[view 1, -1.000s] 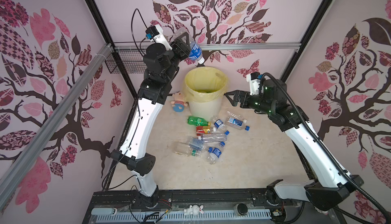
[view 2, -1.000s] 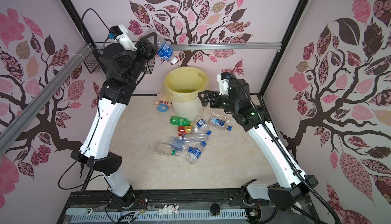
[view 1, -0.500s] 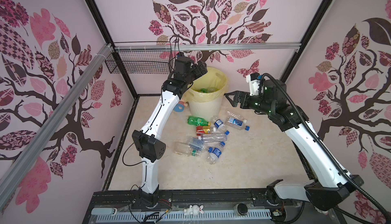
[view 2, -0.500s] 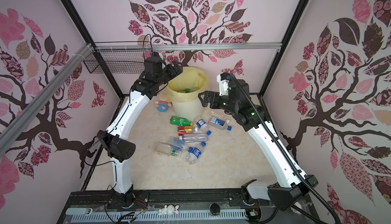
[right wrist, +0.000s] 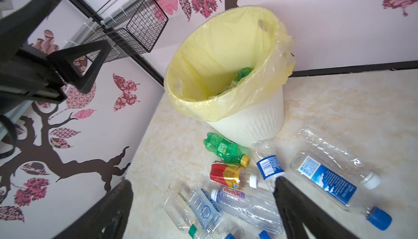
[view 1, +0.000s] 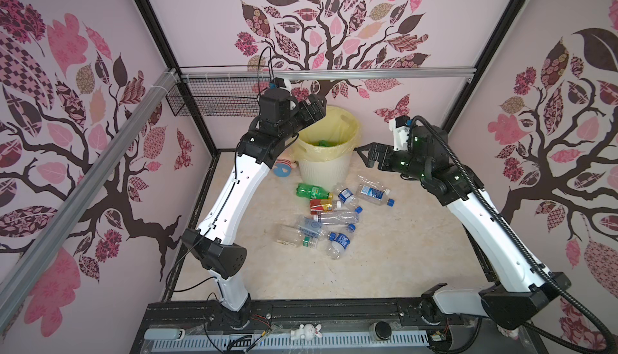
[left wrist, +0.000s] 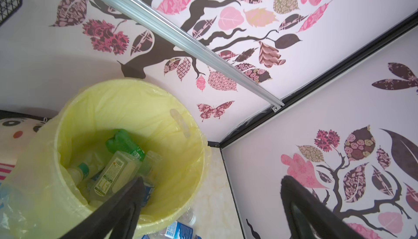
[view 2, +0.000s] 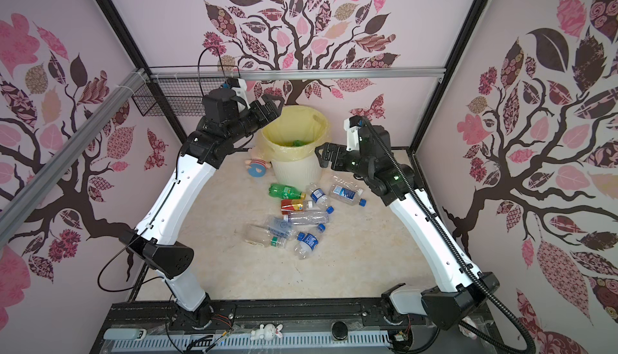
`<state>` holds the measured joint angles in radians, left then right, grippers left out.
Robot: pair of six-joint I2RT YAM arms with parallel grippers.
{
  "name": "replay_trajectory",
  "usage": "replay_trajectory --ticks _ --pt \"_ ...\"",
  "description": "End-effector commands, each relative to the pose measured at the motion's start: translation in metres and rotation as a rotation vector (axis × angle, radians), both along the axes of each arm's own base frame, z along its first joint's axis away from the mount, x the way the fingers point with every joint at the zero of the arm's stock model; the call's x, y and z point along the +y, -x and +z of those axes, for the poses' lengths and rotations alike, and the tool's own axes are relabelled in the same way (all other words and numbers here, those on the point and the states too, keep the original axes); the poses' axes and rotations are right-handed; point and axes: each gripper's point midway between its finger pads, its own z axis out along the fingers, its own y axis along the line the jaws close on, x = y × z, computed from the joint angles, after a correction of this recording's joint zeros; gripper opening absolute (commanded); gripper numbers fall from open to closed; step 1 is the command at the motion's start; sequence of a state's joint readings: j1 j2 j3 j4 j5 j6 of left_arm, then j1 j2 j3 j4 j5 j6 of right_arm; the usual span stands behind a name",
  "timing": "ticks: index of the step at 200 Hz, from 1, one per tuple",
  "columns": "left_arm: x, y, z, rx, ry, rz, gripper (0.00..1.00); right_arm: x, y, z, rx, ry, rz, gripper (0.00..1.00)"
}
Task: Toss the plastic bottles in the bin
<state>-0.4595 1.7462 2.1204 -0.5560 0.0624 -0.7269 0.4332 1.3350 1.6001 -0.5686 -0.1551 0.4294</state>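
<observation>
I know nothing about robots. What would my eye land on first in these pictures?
Probably the cream bin with its yellow liner at the back of the floor, bottles inside, and the left tool open and empty over its edge. Then the plastic bottles scattered on the floor before it, with the right tool open, raised beside the bin. Pink-and-brown tree wallpaper covers the walls.

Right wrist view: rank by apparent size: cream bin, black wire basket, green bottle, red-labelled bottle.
1. round cream-white ribbed plastic bin with yellow liner
2. black wire mesh basket, though it sits farther back
3. green plastic bottle and red-and-yellow-labelled clear bottle: look alike, not ranked
</observation>
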Motion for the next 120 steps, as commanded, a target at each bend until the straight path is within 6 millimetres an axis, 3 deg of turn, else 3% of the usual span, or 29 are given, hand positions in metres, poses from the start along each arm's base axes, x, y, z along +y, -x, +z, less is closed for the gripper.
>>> replay_trajectory --ticks 1,27,74,120 --pt "-0.012 0.025 -0.022 0.038 -0.047 -0.071 0.97 -0.017 -0.010 -0.021 0.070 0.045 -0.094 1.00" --pt "-0.011 0.054 -0.057 0.090 -0.079 -0.103 0.97 -0.029 -0.013 -0.044 0.129 0.061 -0.128 1.00" --pt "0.005 0.094 -0.116 0.240 -0.133 -0.118 0.97 -0.032 -0.009 -0.095 0.246 0.096 -0.143 1.00" --pt "0.047 0.142 -0.218 0.617 -0.224 0.007 0.97 -0.021 -0.002 -0.126 0.307 0.133 -0.096 1.00"
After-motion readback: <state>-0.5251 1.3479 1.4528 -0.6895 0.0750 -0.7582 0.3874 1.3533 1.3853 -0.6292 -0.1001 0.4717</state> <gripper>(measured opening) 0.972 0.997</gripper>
